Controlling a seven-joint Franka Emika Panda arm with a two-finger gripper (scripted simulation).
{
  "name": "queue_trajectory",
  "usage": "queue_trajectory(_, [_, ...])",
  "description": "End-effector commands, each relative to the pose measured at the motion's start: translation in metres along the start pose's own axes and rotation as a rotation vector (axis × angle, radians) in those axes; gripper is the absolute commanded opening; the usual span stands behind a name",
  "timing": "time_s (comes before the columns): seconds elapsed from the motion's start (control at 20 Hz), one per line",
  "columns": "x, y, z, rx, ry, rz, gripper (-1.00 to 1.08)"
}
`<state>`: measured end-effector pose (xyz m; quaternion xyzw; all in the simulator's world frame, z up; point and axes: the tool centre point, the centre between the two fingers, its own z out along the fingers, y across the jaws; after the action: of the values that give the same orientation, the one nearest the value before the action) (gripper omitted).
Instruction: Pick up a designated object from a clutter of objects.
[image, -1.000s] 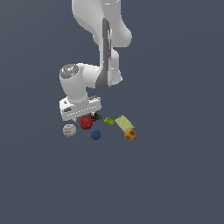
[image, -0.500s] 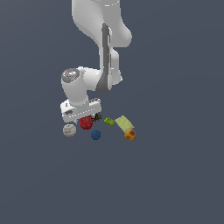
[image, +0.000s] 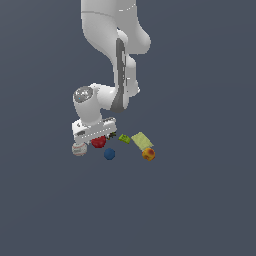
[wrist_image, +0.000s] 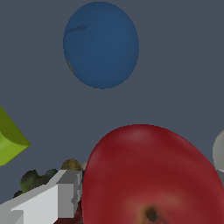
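Lowered since before, end effector straddles red apple; closure cannot be told

A bare simulated scene: flat, featureless grey-blue ground, untextured white robot arm, no furnishings.

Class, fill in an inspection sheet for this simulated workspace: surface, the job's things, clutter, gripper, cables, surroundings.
Surface: plain grey floor, no marks.
Job's thing: red apple lies directly under the gripper, filling the lower right of the wrist view.
Clutter: white ball, blue ball, green block, yellow-green flat piece, orange fruit, dark spiky item.
Gripper: low over the apple; open or shut cannot be told.
Cables: nothing seen.
Surroundings: nothing seen.
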<state>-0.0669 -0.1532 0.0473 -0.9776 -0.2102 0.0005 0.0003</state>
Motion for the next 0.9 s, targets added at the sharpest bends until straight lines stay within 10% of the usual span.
queue_trajectory(0.0, [0.0,0.0,0.001,-0.001,0.001,0.0,-1.0])
queue_trajectory(0.85, [0.006,-0.003,-0.013,-0.002,0.002,0.001,-1.0])
